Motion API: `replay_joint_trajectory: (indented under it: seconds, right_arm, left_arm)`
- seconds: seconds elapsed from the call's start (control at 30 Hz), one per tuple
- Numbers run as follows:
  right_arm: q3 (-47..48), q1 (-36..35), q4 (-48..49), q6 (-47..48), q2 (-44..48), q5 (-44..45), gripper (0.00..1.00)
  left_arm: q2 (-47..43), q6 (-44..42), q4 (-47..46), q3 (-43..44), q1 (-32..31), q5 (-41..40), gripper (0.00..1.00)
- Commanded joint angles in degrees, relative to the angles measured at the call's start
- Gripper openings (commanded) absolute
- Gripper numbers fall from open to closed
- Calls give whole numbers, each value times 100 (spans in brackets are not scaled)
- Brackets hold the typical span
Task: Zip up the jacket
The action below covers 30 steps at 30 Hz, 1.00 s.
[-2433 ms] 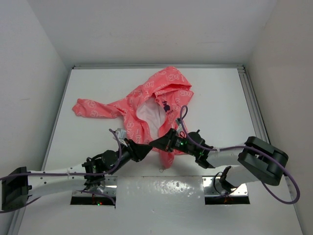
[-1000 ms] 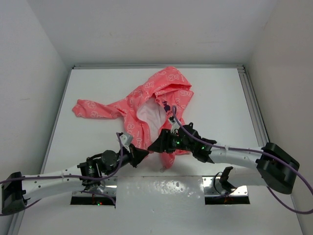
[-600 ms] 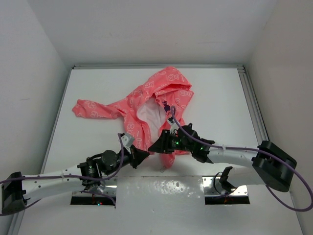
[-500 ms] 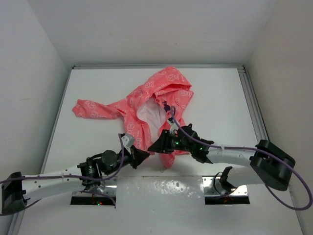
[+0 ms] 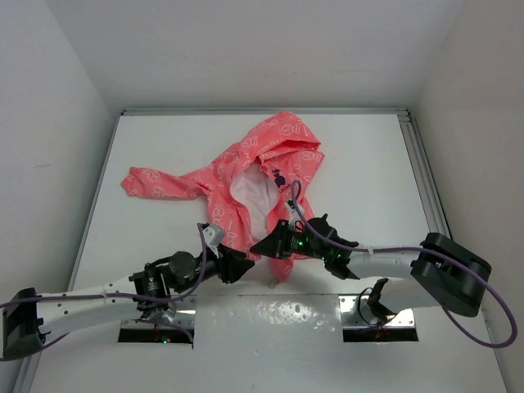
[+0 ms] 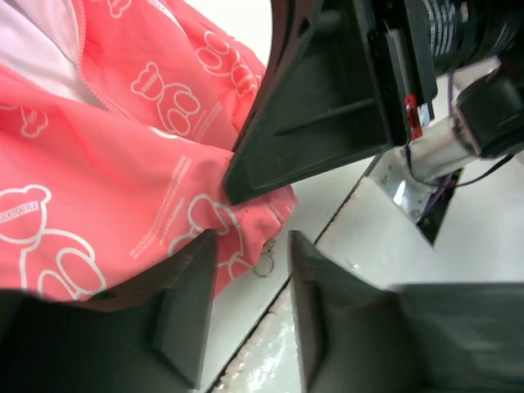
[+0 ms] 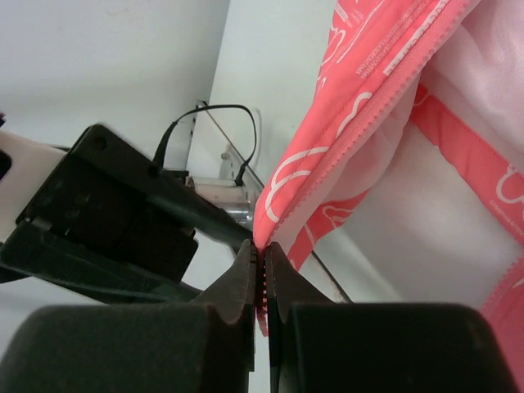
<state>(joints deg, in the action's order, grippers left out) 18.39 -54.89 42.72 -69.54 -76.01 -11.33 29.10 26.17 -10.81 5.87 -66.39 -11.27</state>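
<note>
The coral-pink hooded jacket (image 5: pixel 246 164) lies open on the white table, white lining showing, one sleeve stretched left. My right gripper (image 5: pixel 259 245) is at its lower hem, shut on the jacket's zipper edge (image 7: pixel 264 270); the toothed zipper tape (image 7: pixel 327 164) runs up from between the jaws. My left gripper (image 5: pixel 244 265) is just to its left, open, its fingers (image 6: pixel 184 311) straddling the hem corner of the jacket (image 6: pixel 123 164). A small metal ring pull (image 6: pixel 264 266) hangs at the hem between them, also seen from the top (image 5: pixel 271 285). The right gripper's black finger (image 6: pixel 311 106) sits close above.
A shiny metal plate (image 5: pixel 270 315) spans the near table edge between the arm bases. White walls enclose the table on three sides, with a rail (image 5: pixel 422 180) along the right. The right arm's purple cable (image 5: pixel 293 196) loops over the jacket front.
My right gripper has shifted slightly towards the near edge, still holding the zipper edge, and the hem moved with it. My left gripper has crept slightly towards the near edge too.
</note>
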Motion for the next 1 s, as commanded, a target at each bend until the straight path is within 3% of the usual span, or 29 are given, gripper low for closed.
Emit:
replay_joint_trajectory:
  seconds: [0.0,0.1,0.3,0.53,0.73,0.97]
  right_arm:
    - [-230,-21,1185,-16,-37,184,0]
    - [-380,-13,1658,-16,-107,97,0]
    - [-538,-13,2275,-112,-134,79,0]
    - [-582,-21,2575,-288,-169,-62,0]
    - [-626,-21,2741,-376,-186,-106,0]
    - [-670,-21,2829,-490,-248,-80,0]
  left_arm:
    - [-150,414,-360,-51,30,-121,45]
    - [-195,713,-641,-252,38,-217,51]
    - [-28,1310,-1351,-560,74,-446,49]
    - [464,1417,-1898,-508,240,-236,48]
    - [597,1408,-2022,-473,302,-235,41]
    - [508,1399,-2206,-499,320,-298,21]
